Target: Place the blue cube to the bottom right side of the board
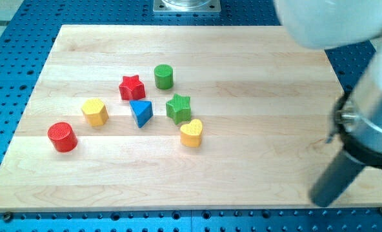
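The only blue block I see is a blue triangular block (140, 113), near the middle-left of the wooden board (255, 77). No blue cube shape shows. My tip (321, 200) is at the end of the dark rod, near the board's bottom right corner and far to the right of the blue block. It touches no block.
Around the blue block lie a red star (132, 87), a green cylinder (164, 77), a green star (178, 108), a yellow heart (191, 133), a yellow rounded block (95, 112) and a red cylinder (62, 136). The white arm body (333, 22) fills the view's top right.
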Available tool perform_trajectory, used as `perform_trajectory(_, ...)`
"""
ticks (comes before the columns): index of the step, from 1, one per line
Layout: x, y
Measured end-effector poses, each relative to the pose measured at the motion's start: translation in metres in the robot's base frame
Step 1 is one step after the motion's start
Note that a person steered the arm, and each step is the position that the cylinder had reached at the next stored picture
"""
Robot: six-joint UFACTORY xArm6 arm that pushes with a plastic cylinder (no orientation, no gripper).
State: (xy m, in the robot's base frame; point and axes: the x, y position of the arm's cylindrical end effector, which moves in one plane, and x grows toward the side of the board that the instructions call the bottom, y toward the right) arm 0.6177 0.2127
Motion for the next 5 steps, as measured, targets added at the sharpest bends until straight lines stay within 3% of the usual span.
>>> perform_trajectory(3,-0.019,0.101)
perform_trajectory(5,-0.034,0.028)
